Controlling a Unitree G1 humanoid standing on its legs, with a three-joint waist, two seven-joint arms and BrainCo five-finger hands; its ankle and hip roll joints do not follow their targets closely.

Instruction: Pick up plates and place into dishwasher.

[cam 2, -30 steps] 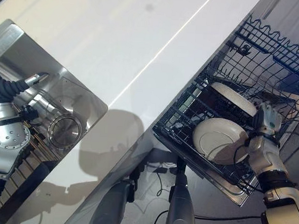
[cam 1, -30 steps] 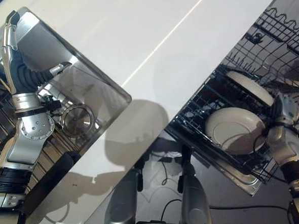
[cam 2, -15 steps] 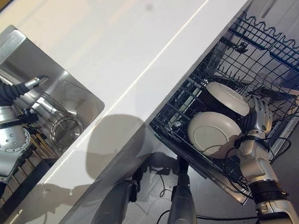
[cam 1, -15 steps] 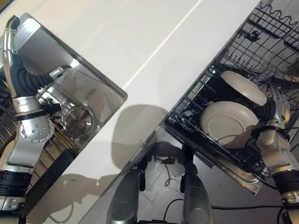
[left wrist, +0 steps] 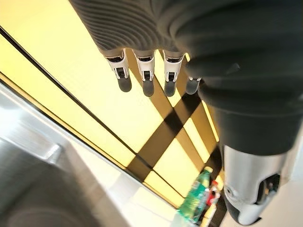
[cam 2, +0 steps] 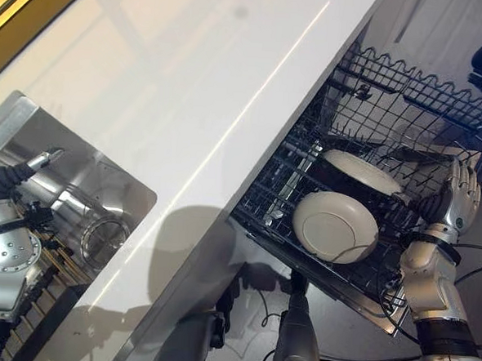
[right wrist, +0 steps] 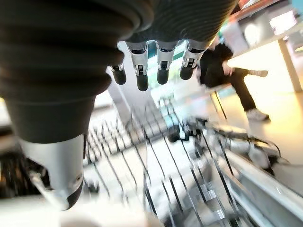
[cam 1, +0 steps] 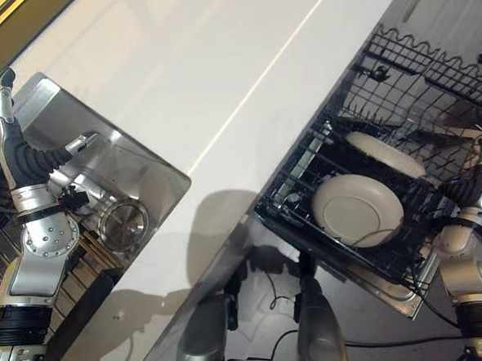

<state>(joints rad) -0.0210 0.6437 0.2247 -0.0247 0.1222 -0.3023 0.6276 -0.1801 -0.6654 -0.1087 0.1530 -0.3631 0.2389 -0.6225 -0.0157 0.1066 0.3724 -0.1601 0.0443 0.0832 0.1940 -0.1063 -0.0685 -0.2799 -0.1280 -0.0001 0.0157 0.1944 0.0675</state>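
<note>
A white desk [cam 1: 231,73] runs across the scene, with a steel sink [cam 1: 134,182] set into it on the robot's left and an open dishwasher rack [cam 1: 373,156] of black wire to the right. Two cream plates sit in the rack: the nearer plate [cam 1: 358,210] leans almost flat against the wires, and the farther plate [cam 1: 386,153] stands tilted just behind it. The right hand [cam 2: 459,198] is raised beside the rack's outer edge, near the plates but apart from them, its fingers [right wrist: 161,68] straight and spread, holding nothing. The left hand [cam 1: 6,109] is up over the sink's far corner, fingers [left wrist: 147,78] straight and empty as well. A round drain [cam 1: 122,221] lies in the sink basin. In the right wrist view, a seated person [right wrist: 227,71] in dark clothes shows beyond the rack.
</note>
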